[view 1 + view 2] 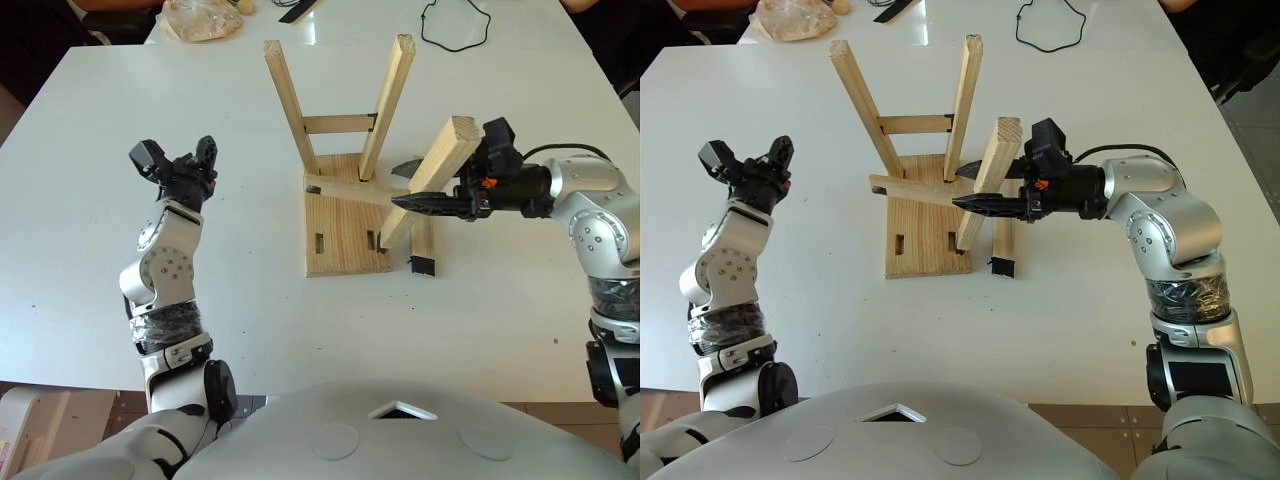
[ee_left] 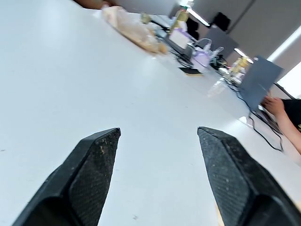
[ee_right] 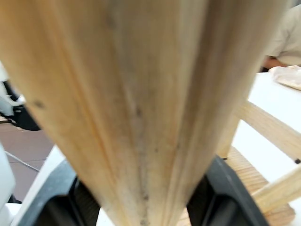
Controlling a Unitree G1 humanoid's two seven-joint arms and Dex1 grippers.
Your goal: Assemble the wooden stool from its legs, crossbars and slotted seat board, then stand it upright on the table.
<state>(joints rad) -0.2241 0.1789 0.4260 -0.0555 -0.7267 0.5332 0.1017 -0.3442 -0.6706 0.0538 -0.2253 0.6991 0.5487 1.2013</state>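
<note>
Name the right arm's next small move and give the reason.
Probably tip the held leg upright and press its lower end into the near right slot of the seat board. The right gripper clamps that leg at a lean, its foot beside the slot, while two far legs stand.

No text, label, number or sign can be read in any of the views. Small items (image 2: 202, 59) are seen at the far side of the tabletop (image 2: 70, 84), but any print on them is too blurred to be made out.

Upturned, half-assembled wooden stool (image 1: 338, 236)
</note>
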